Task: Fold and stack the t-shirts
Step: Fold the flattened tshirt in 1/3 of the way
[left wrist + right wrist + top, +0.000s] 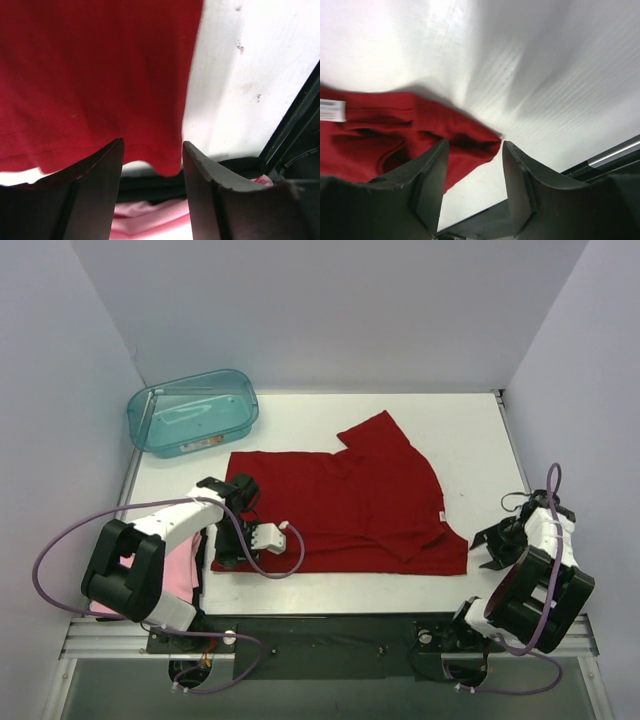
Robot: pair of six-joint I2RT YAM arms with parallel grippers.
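The dark red t-shirt lies spread across the middle of the table, its white neck label near the right edge. My left gripper is open at the shirt's near-left corner; in the left wrist view that red corner hangs between the open jaws. The pale pink t-shirt lies under my left arm at the table's left edge and shows below the jaws. My right gripper is open by the near-right corner; the red corner sits between its jaws, with the label to the left.
A translucent teal plastic tub stands at the back left, just beyond the red shirt. The white table ends in a black rail at the near edge. Grey walls close in the left, right and back sides.
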